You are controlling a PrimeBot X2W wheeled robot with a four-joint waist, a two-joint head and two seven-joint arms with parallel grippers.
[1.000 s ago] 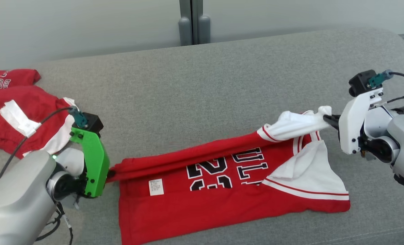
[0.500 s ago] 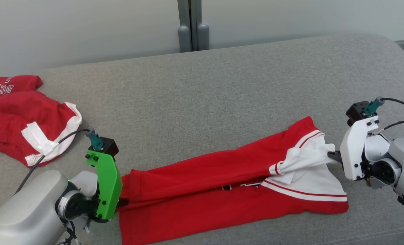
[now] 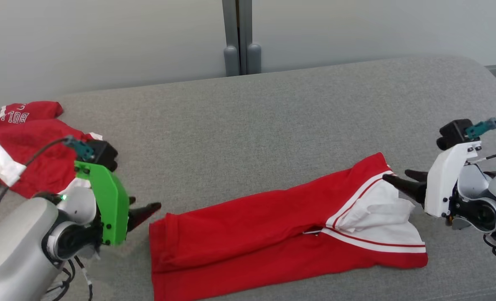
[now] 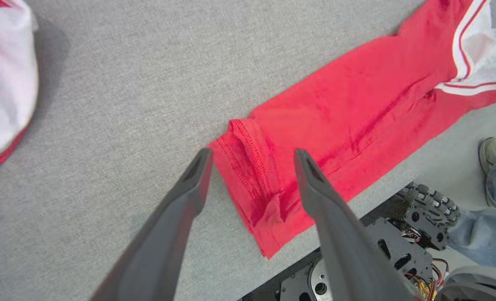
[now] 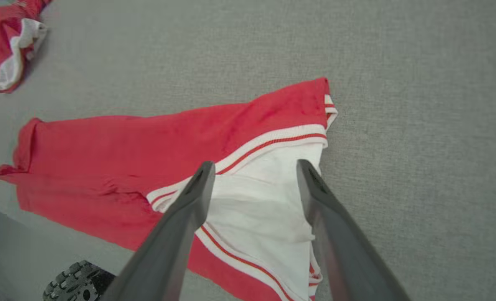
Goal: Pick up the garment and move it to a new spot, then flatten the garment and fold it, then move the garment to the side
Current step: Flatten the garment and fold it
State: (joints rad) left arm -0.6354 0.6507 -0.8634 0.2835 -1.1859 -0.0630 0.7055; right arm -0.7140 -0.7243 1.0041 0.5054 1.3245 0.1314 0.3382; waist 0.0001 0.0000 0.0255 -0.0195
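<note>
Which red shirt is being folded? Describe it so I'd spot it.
On the grey surface, look near the front edge. The jersey there is a long folded red strip, white at one end; the other red garment is crumpled far left.

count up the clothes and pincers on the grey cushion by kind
red garments: 2, the folded jersey and the crumpled garment at the left
pincers: 2, the left pincer and the right pincer, both open
total: 4
</note>
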